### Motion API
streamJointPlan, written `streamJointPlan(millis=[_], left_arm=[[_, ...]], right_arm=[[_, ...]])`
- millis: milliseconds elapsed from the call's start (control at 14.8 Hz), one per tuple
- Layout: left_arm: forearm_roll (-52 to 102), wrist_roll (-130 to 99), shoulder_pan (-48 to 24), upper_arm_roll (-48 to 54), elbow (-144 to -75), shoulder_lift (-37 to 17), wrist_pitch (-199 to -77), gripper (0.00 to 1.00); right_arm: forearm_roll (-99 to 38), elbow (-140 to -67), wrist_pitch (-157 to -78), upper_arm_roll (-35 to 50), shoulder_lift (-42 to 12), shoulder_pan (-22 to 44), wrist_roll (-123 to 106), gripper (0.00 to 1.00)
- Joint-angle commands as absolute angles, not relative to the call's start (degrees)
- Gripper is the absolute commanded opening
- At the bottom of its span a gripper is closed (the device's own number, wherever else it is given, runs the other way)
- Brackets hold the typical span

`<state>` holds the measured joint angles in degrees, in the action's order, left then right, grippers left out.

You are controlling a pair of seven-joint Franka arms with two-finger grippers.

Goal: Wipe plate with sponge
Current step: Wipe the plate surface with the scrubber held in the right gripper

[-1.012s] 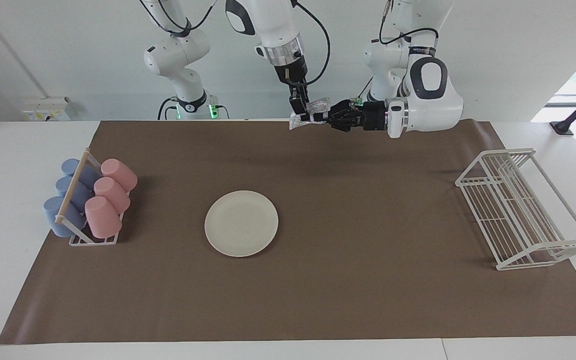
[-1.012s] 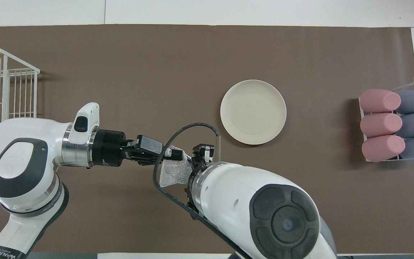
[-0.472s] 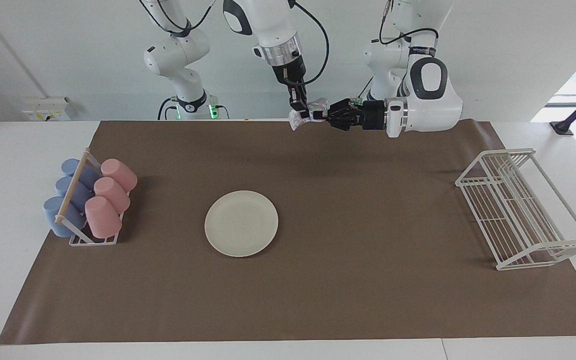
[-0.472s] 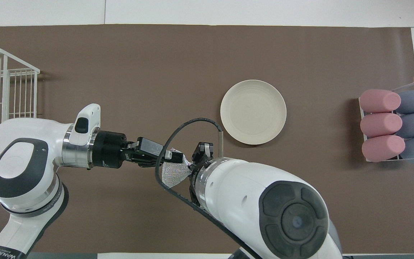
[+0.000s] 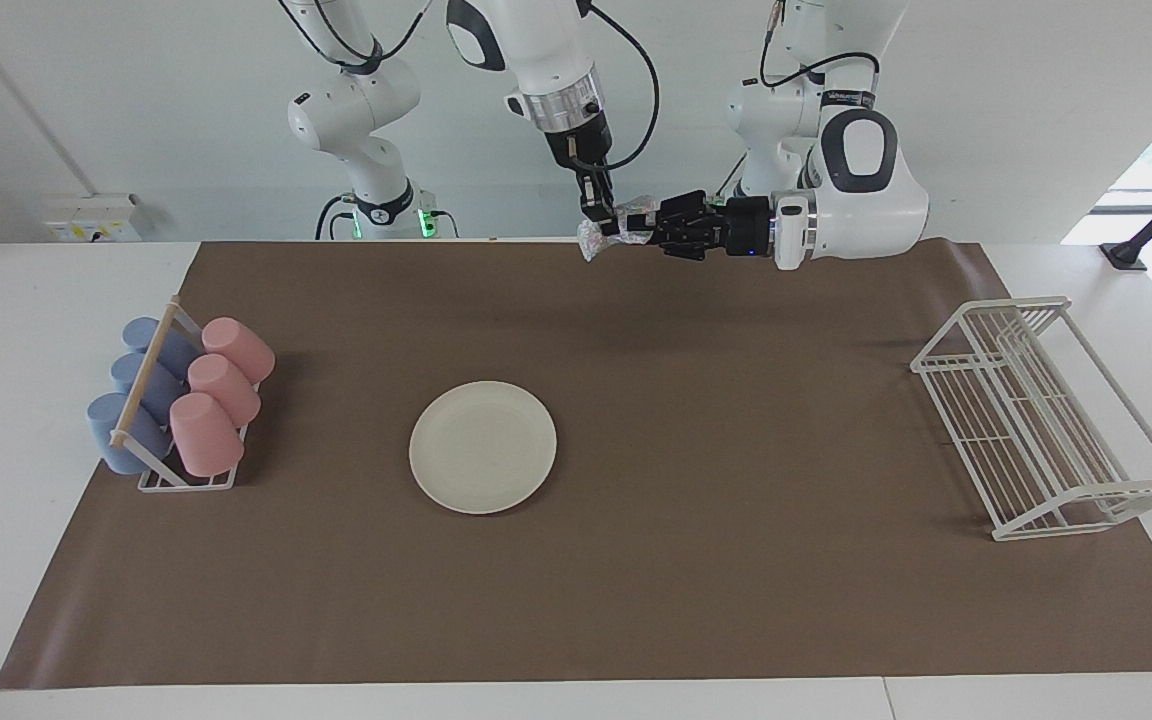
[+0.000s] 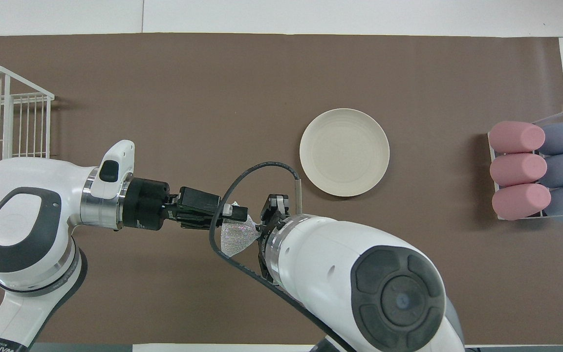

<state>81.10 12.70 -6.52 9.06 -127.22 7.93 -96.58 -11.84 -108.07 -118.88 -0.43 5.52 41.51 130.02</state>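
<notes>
The cream-white plate (image 5: 483, 447) lies flat on the brown mat, toward the right arm's end; it also shows in the overhead view (image 6: 344, 152). The silvery sponge (image 5: 596, 238) hangs in the air over the mat's edge nearest the robots, and in the overhead view (image 6: 236, 235) it shows between the two hands. My left gripper (image 5: 636, 228) reaches in sideways and is opening to let go of the sponge. My right gripper (image 5: 598, 222) points down and grips the same sponge from above. In the overhead view the left gripper (image 6: 242, 212) shows, and the right wrist hides most of the right gripper.
A rack of pink and blue cups (image 5: 181, 400) stands at the right arm's end of the mat. A white wire rack (image 5: 1046, 415) stands at the left arm's end. The brown mat (image 5: 696, 560) covers most of the table.
Both grippers and the sponge have stayed at about the same height over the same spot. The sponge looks more bunched up than a second ago. The plate has not moved.
</notes>
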Motion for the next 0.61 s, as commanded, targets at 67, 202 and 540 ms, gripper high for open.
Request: streamJointPlan(millis=[67, 202, 540], left_arm=[[72.80, 9.94, -6.24, 8.53, -125.60, 9.32, -98.96, 1.00], [68.40, 8.80, -4.75, 8.61, -124.28, 9.23, -100.80, 1.00], [54.69, 1.68, -4.39, 8.61, -120.16, 8.53, -106.96, 1.00]], right_arm=[[-12.22, -109.42, -118.03, -0.18, 6.33, 36.49, 118.61, 0.00], [-12.22, -111.61, -118.47, -0.18, 5.54, 30.96, 106.23, 0.00], [-12.22, -119.33, -134.16, -0.26, -2.79, 26.20, 91.34, 0.00]])
